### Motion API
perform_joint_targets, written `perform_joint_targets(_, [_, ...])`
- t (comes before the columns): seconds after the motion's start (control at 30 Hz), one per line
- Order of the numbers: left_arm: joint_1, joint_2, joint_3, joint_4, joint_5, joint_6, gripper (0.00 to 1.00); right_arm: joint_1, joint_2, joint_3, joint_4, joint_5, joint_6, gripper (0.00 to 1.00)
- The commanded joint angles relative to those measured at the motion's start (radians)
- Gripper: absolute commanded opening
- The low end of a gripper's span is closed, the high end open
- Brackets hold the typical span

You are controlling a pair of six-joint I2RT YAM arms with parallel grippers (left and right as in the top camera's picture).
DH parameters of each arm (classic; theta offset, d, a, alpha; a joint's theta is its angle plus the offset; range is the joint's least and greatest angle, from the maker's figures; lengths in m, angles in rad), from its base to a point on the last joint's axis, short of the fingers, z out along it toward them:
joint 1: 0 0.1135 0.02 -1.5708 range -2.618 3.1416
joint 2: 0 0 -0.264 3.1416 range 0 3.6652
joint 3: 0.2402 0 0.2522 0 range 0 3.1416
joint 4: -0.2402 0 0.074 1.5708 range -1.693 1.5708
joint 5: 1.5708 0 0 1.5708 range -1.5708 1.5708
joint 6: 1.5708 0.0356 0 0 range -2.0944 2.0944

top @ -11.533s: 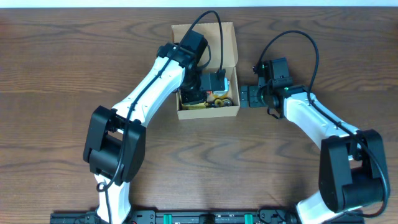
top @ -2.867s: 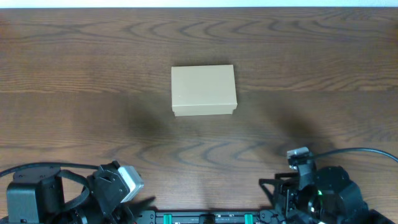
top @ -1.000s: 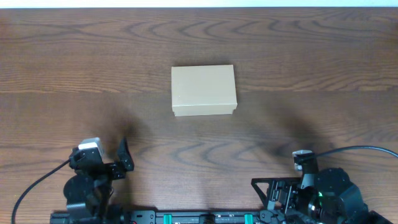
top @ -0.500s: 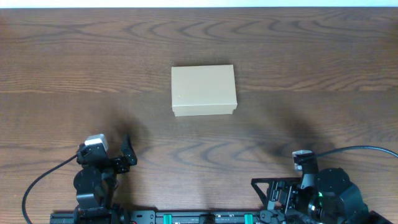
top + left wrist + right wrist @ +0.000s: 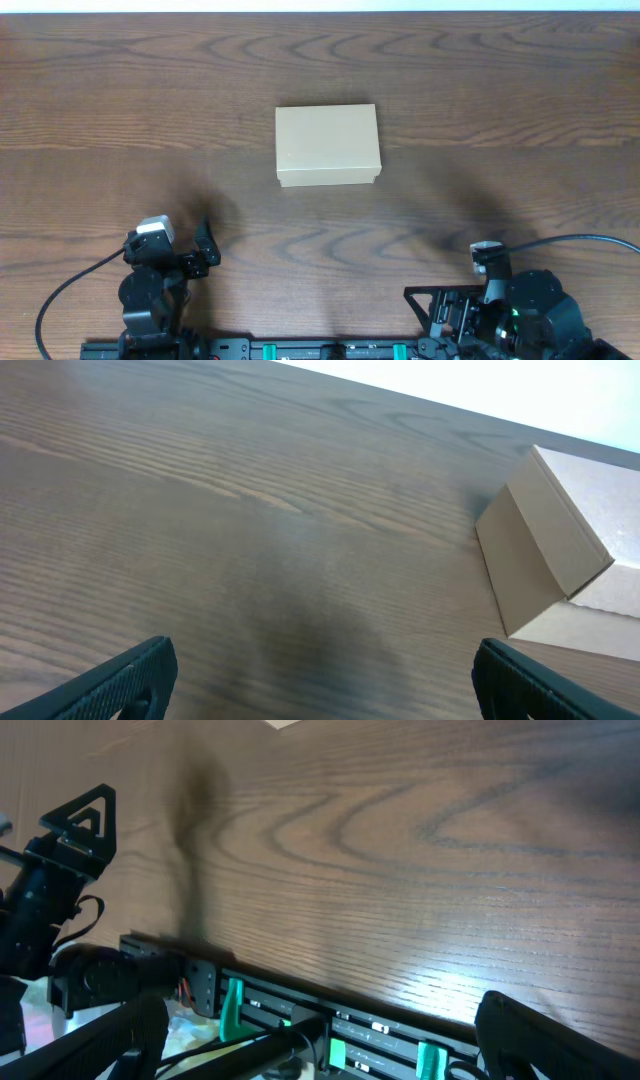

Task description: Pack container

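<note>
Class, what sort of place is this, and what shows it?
Probably a robotics lab bench: a left arm and right arm parked at the edge of a wood-grain table, with one closed cardboard box on it.

The small tan cardboard box [image 5: 328, 145] is now shut; the left claw [image 5: 322, 665] and right claw [image 5: 320, 1020] now sit well away from it.

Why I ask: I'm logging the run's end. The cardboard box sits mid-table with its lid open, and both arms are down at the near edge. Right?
Not quite: the overhead view shows the cardboard box with its lid shut, not open. It does sit mid-table, the left arm and right arm at the near edge.
</note>
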Motion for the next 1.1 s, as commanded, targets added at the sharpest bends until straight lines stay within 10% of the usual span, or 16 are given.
perform_joint_targets(0.0, [-0.005, -0.01, -0.021, 0.004, -0.018, 0.0, 0.95, 0.006, -0.005, -0.002, -0.001, -0.004, 0.014, 0.99])
perform_joint_targets(0.47, [-0.005, -0.01, -0.021, 0.004, -0.018, 0.0, 0.95, 0.006, -0.007, -0.018, 0.041, 0.246, -0.061, 0.99])
perform_joint_targets(0.73, [-0.005, -0.01, -0.021, 0.004, -0.018, 0.0, 0.95, -0.003, -0.192, -0.254, 0.321, 0.291, -0.491, 0.99])
perform_joint_targets(1.07, [-0.005, -0.01, -0.021, 0.004, -0.018, 0.0, 0.95, -0.045, -0.376, -0.536, 0.45, 0.294, -0.612, 0.99])
